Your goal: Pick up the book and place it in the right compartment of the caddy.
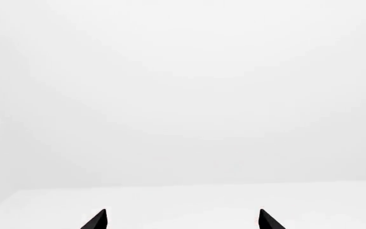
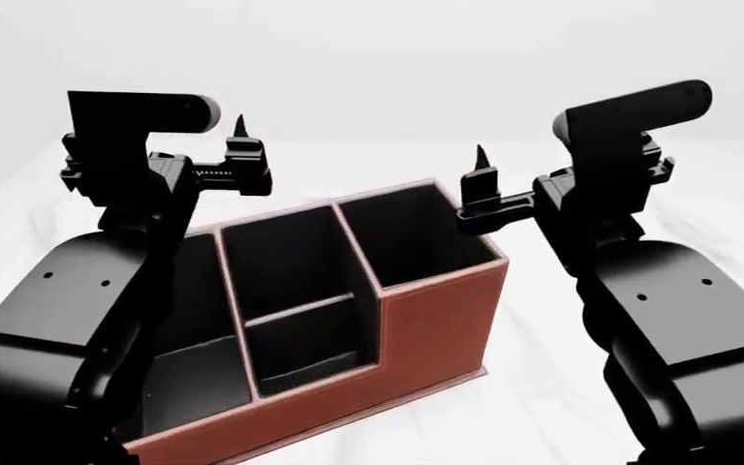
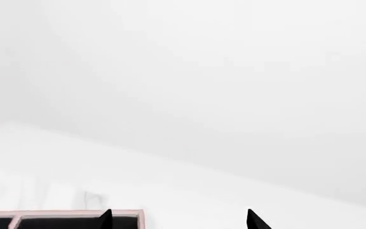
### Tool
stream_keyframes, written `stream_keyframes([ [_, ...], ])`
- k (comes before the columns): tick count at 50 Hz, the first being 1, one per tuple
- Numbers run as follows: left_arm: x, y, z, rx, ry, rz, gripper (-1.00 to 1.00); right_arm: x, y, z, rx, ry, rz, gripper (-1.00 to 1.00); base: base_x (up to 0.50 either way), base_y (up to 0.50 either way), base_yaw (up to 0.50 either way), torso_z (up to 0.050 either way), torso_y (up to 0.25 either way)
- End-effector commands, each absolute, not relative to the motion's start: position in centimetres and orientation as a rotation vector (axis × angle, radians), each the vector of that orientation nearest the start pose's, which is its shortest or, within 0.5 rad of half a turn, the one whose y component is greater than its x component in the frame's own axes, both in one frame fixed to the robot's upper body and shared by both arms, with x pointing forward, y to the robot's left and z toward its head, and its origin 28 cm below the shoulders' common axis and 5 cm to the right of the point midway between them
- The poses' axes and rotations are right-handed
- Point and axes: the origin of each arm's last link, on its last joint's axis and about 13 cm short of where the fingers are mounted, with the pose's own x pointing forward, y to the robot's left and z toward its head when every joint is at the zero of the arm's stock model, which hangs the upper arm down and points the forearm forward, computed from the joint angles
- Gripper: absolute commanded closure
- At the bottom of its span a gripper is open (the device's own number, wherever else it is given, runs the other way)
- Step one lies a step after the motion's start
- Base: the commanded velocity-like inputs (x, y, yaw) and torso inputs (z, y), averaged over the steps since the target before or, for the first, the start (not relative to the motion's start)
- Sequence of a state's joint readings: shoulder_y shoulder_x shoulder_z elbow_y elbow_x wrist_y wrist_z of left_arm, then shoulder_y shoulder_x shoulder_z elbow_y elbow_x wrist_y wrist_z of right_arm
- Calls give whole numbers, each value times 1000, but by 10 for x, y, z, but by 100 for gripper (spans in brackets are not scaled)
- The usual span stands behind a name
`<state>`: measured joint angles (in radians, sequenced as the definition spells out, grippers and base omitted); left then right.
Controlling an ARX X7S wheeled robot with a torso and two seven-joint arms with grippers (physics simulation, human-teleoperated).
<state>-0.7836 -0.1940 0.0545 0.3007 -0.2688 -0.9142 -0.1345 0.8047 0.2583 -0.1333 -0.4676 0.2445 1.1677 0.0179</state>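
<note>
Currently caddy (image 2: pixel 346 329) sits nearest, between both arms, right compartment (image 2: pixel 411 232) holding nothing. Left gripper (image 1: pixel 181 220) and right gripper (image 3: pixel 177 220) are raised beyond it, jaws spread, gripping nothing. Book isn't visible in any view.

Both arms, left arm (image 2: pixel 75 291) and right arm (image 2: pixel 663 291), are glossy black with rounded shells, small round screws, and thin pointed black fingertips (image 2: pixel 239 124).

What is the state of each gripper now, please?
Left gripper: open, holding nothing.
Right gripper: open, holding nothing, above the caddy.
</note>
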Motion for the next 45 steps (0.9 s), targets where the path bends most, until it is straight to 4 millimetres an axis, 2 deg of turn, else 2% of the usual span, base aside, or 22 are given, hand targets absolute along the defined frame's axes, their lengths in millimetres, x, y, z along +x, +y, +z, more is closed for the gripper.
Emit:
stream_keyframes([
  [1,310,228,226,25,-149,-6,-100,285,-116,240,-235,1,152,-100,0,0,0,0,0],
  [2,310,228,226,26,-149,-6,-100,284,-115,240,-212,47,208,-100,0,0,0,0,0],
  [4,310,228,226,27,-147,-6,-100,280,-115,243,-218,29,254,-100,0,0,0,0,0],
  [6,310,228,225,28,-147,-6,-100,274,-113,243,-295,53,340,-100,0,0,0,0,0],
  [7,310,228,225,28,-147,-7,-100,265,-112,242,-274,94,541,-100,0,0,0,0,0],
  [8,310,228,225,28,-147,-7,-100,260,-112,244,-274,94,610,-100,0,0,0,0,0],
  [11,310,228,225,31,-147,-8,-100,244,-114,243,-435,202,776,-100,0,0,0,0,0],
  [19,311,227,224,32,-143,-10,-100,222,-112,239,-546,378,1036,-100,0,0,0,0,0],
  [30,311,228,225,36,-144,-6,-100,203,-101,241,-622,472,1157,-100,0,0,0,0,0],
  [45,312,229,226,37,-145,-2,-100,199,-87,233,-686,567,1233,-100,0,0,0,0,0],
])
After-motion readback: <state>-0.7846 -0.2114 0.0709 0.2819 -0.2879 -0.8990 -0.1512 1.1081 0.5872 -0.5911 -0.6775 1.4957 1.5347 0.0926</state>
